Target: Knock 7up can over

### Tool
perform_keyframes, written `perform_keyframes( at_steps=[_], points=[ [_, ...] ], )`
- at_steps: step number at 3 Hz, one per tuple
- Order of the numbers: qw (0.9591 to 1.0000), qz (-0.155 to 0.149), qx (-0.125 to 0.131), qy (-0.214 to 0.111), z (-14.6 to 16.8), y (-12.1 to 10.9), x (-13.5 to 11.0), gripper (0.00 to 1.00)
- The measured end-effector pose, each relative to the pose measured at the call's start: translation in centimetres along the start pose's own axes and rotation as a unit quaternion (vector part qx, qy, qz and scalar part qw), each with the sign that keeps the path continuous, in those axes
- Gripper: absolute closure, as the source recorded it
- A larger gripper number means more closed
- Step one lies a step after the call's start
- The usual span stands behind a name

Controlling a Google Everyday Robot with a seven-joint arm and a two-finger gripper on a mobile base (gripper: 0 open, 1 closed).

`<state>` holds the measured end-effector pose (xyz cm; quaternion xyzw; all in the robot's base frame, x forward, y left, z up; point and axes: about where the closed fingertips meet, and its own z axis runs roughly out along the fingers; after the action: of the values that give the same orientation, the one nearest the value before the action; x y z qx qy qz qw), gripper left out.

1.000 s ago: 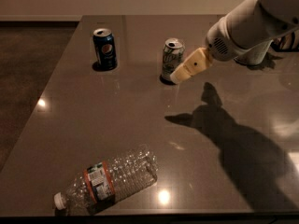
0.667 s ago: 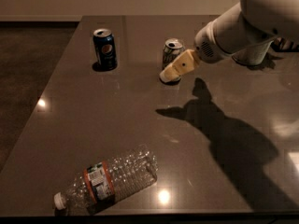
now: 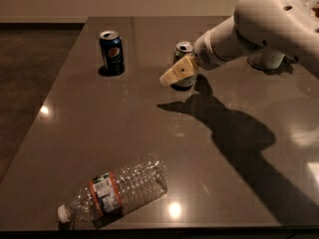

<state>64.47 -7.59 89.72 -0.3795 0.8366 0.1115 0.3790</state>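
The 7up can [image 3: 182, 52] stands upright near the middle back of the dark table [image 3: 75, 128], silver-white with green marks. My gripper [image 3: 175, 72], with tan fingertips, is right in front of the can and covers its lower part. The white arm reaches in from the upper right. I cannot tell if the fingertips touch the can.
A dark blue Pepsi can [image 3: 111, 52] stands upright to the left of the 7up can. A clear plastic bottle [image 3: 114, 189] with an orange-banded label lies on its side near the front edge. A white base [image 3: 266, 59] sits at the back right.
My gripper has moved left across the front of the 7up can and now covers its lower part. The can still stands upright.
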Motion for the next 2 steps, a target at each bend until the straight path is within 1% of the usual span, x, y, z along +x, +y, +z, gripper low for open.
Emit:
perform_keyframes(
  at_steps=[1, 2],
  points=[
    [0.9999, 0.004, -0.005, -0.016, 1.0, -0.4, -0.8, 0.15],
    [0.9994, 0.008, -0.011, -0.032, 1.4, -0.7, -1.9, 0.38]
  ],
)
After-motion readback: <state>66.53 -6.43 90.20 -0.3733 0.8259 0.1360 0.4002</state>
